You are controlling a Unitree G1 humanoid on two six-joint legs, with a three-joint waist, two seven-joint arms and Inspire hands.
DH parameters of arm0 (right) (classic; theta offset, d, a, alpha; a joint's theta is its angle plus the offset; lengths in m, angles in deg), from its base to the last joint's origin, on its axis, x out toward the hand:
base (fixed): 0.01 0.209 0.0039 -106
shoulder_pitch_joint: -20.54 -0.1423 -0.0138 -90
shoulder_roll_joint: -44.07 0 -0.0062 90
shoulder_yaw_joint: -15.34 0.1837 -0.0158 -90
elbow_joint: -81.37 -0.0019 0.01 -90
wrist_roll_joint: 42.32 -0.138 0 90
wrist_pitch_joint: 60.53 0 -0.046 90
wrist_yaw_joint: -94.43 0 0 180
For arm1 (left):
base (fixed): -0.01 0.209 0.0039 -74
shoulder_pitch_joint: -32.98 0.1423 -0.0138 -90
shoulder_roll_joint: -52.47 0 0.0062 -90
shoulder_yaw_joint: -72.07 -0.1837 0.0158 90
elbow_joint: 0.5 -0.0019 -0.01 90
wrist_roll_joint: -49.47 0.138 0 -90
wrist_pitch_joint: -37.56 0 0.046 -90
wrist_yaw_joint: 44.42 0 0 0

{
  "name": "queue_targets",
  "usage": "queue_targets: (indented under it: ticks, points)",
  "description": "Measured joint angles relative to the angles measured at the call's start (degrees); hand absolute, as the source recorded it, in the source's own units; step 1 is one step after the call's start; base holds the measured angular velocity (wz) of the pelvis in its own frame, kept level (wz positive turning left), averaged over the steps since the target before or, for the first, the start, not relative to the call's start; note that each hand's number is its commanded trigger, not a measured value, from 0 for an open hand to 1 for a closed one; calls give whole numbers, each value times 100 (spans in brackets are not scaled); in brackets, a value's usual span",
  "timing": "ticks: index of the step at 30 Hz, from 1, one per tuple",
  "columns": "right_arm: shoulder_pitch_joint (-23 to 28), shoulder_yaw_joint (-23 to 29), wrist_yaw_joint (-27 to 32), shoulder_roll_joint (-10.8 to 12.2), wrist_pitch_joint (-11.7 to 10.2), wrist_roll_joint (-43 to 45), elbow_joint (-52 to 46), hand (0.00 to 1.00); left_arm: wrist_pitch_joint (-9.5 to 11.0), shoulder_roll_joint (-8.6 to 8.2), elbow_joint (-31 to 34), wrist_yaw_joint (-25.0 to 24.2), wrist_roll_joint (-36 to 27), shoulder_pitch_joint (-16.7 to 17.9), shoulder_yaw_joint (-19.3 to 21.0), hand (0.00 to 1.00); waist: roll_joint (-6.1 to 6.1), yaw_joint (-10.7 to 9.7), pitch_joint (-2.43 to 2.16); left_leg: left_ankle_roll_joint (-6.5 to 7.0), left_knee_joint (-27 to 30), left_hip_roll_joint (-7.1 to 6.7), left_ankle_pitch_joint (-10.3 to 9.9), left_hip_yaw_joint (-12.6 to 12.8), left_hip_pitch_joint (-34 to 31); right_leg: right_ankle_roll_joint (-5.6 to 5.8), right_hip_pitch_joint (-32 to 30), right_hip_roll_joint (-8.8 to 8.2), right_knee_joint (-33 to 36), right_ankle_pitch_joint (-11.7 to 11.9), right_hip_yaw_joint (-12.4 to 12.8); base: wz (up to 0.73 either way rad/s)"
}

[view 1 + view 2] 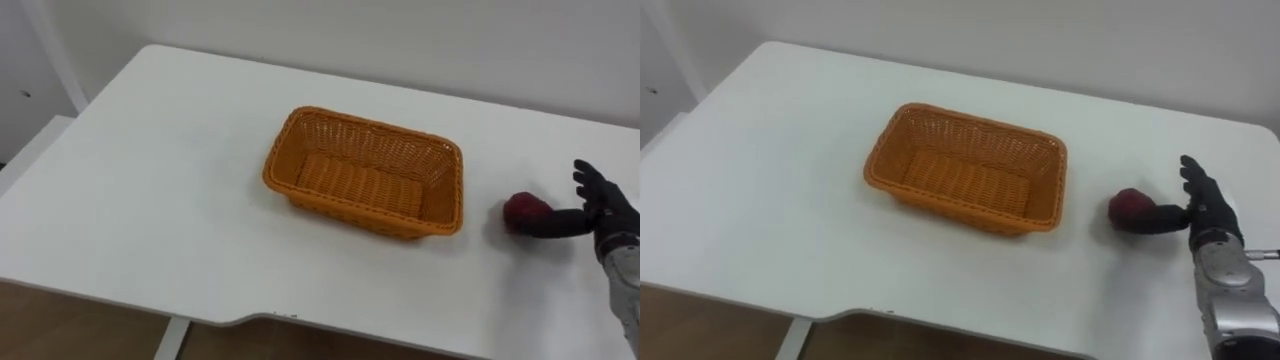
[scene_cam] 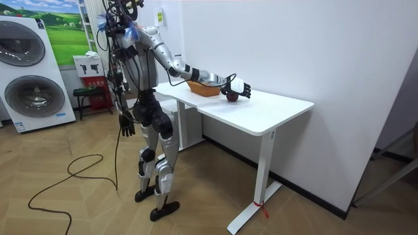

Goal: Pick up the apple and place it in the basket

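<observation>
apple (image 1: pixel 523 211): red, on the white table (image 1: pixel 150 200), just right of the orange basket (image 1: pixel 340 205) — outside it, not yet lifted.
right hand (image 1: pixel 605 205): on the apple's right, fingers spread wide, one dark digit stretched out to the fruit's side; nothing gripped.
direction: the apple lies left of that hand, between it and the basket — a leftward carry.
basket: empty, long axis roughly left to right.
left hand (image 2: pixel 127 124): hangs loose at the robot's side.
</observation>
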Motion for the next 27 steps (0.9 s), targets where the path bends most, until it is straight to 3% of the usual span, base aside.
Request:
queue_targets:
  ticks: [5,13,14,16,22,27]
  points:
    - [0,-371,-111,2,51,206,178,0,-75,9,-71,0,-5,-8,-45,0,18,73,31,-2,-17,-13,1,-14,50,4,58,-7,-67,-6,-4,1]
    - [-6,-420,-108,-22,50,417,195,0,-70,95,-70,-11,-5,-13,-49,0,-55,94,28,-1,-18,-55,1,-122,42,25,124,-37,-93,-18,-107,6]
    - [-10,-419,-104,-28,48,418,193,49,-67,98,-70,-10,-5,-19,-49,0,-53,93,29,-1,-18,-61,1,-124,44,28,128,-43,-92,-20,-110,0]
    - [-10,-420,-104,-31,48,424,194,100,-66,106,-69,-9,-6,-24,-50,0,-41,92,35,-1,-17,-64,1,-125,44,30,134,-47,-92,-21,-118,0]
    - [-11,-425,-61,-32,46,474,194,100,-69,106,-68,-16,-6,-24,-93,0,13,91,39,0,-16,-65,0,-139,41,31,143,-49,-88,-21,-149,2]
    - [-21,-426,71,-166,44,565,193,100,-69,106,-68,-35,-6,-24,-155,0,66,101,34,1,-48,-74,0,-175,46,42,172,-58,-96,-30,-197,5]
